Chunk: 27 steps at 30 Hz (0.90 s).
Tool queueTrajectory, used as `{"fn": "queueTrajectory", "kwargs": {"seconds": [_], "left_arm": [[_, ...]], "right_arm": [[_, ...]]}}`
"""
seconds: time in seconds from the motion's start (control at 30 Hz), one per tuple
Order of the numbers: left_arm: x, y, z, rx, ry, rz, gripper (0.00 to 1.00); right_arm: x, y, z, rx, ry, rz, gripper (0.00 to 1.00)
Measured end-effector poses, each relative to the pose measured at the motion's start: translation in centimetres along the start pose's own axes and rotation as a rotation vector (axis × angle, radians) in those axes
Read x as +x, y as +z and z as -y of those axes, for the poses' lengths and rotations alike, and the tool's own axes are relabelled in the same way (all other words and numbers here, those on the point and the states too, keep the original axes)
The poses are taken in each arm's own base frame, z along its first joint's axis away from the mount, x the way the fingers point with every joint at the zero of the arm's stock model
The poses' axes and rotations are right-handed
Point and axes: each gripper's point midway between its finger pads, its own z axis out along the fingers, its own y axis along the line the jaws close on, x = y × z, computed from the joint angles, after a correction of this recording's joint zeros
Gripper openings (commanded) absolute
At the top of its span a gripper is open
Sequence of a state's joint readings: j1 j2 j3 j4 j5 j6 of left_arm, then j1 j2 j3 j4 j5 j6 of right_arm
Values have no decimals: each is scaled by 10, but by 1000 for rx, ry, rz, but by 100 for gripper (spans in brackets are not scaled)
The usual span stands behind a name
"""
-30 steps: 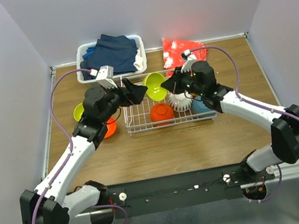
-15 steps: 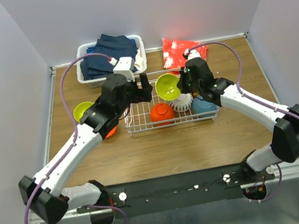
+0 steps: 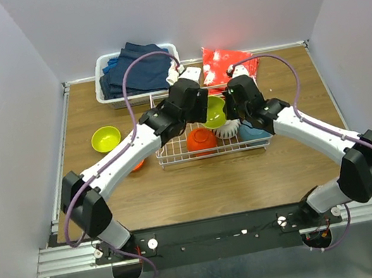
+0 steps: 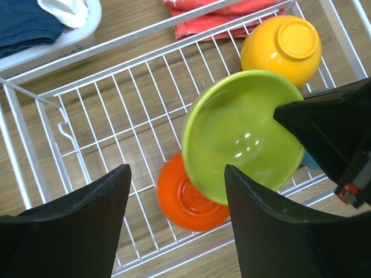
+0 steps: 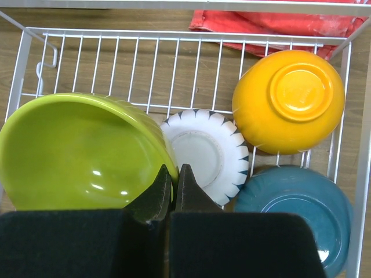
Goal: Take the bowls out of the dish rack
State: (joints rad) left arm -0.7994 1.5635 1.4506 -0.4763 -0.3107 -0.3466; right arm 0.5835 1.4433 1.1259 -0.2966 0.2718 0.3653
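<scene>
My right gripper point(image 5: 174, 174) is shut on the rim of a lime green bowl point(image 5: 81, 150) and holds it tilted above the white wire dish rack point(image 3: 175, 156). The bowl also shows in the top view point(image 3: 213, 111). My left gripper point(image 4: 177, 174) is open and empty above the rack, right beside that bowl point(image 4: 243, 136). In the rack lie a red-orange bowl point(image 3: 201, 138), a white striped bowl point(image 5: 206, 153), a teal bowl point(image 5: 295, 208) and a yellow-orange bowl point(image 5: 288, 98), all upside down. A second lime green bowl point(image 3: 106, 138) and a red-orange bowl point(image 3: 137, 165) sit on the table left of the rack.
A white tub of dark blue clothes point(image 3: 133, 73) stands behind the rack at the left. A red cloth point(image 3: 226, 61) lies behind the rack at the right. Grey walls close in the table on three sides.
My left arm has swung right, from the rack's left edge to over the rack beside the held bowl. My right gripper has kept its hold and shifted slightly right.
</scene>
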Motion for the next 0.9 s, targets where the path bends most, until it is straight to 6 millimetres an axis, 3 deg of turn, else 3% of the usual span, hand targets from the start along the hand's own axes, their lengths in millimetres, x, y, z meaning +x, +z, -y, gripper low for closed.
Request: {"fn": "queueTrajectory", "kwargs": {"seconds": [0.2, 0.4, 0.5, 0.77, 0.9], "left_arm": [[20, 23, 12, -28, 37, -72, 54], [32, 35, 16, -57, 56, -103, 26], [34, 38, 14, -76, 58, -105, 24], [31, 43, 16, -105, 46, -87, 1], [27, 44, 18, -116, 30, -71, 0]], "right_arm": [[0, -4, 3, 8, 0, 9, 1], [7, -3, 7, 25, -7, 1, 1], [13, -3, 9, 32, -10, -9, 1], [12, -7, 13, 38, -4, 7, 1], [11, -10, 14, 42, 10, 20, 1]]}}
